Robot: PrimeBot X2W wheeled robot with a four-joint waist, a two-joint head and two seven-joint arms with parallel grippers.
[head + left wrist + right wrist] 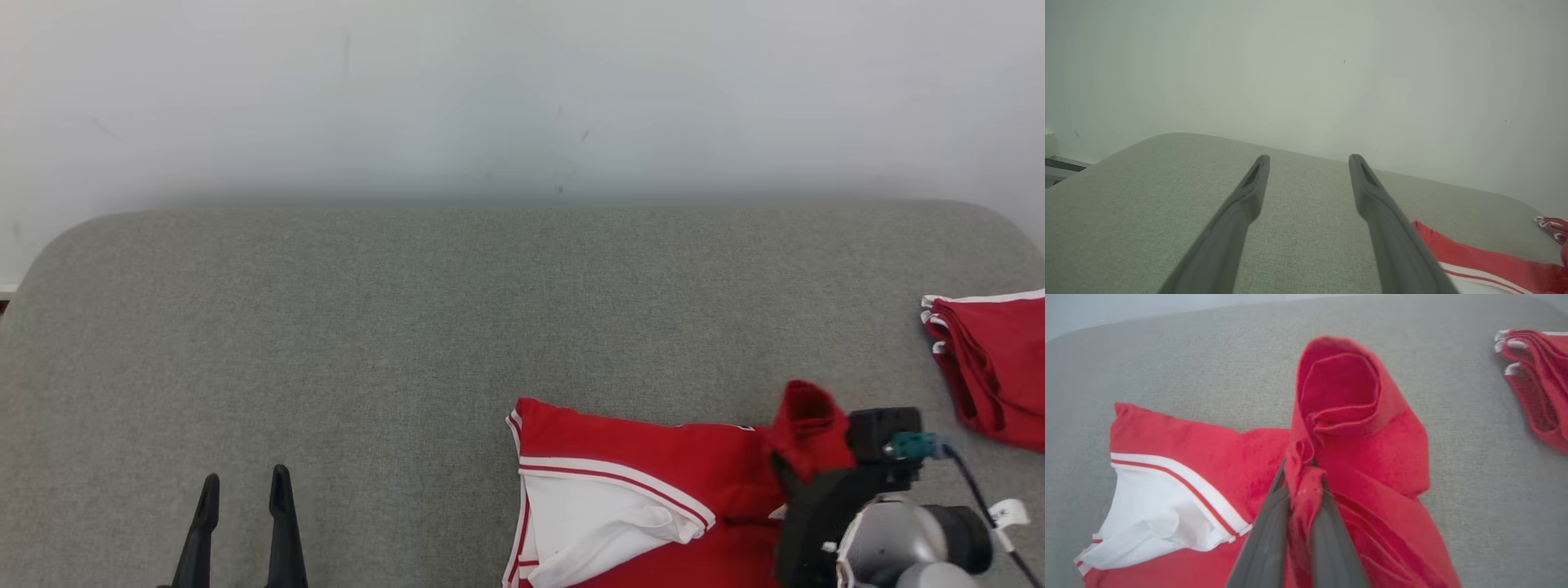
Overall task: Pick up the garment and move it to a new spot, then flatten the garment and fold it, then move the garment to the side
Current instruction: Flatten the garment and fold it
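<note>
**STATUS: LEFT GRIPPER WIDE, RIGHT GRIPPER CLAMPED ON GARMENT**

At the lower left of the head view, the left gripper (246,475) is seen with its two dark fingers spread wide. In the left wrist view, the fingers are shown pointing over the grey surface (367,327) toward the pale wall (522,98). They do not touch the surface.

The garment (653,457) is located on the near right part of the surface, well apart from the left gripper. It is red, and a white panel (588,514) edged by a white-and-red stripe is shown on its left side. The left portion is laid flat on the surface. The right portion is gathered and raised into a rolled, tube-like fold (808,416).

The right gripper (1304,477) is closed narrowly on a bunched strip of red fabric just below that fold. In the right wrist view, the fabric is seen pinched between the two fingers, with the fold standing above the fingertips. In the head view, the gripper body and its grey wrist are placed at the right edge of the garment.

At the far right, a second red pile (992,367) with white trim is laid on the surface, apart from the garment.
</note>
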